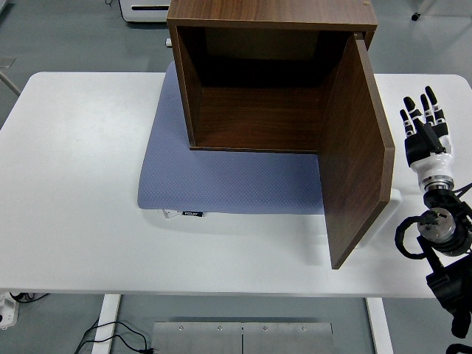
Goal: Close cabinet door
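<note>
White table point(81, 184): cabinet point(273, 74) top cut off, door point(358, 155) ajar. I see right hand point(423, 127) beside it, fingers extended, empty.

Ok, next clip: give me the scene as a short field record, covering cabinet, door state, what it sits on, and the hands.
cabinet: brown wooden cabinet, opening facing the camera, inside looks empty
door: door hinged on the right side, swung wide open toward the near table edge
underlay: blue-grey mat under the cabinet
surface: white table
right hand: right hand just right of the door, fingers extended, not touching the door
left hand: not in view
task status: door not yet closed
</note>
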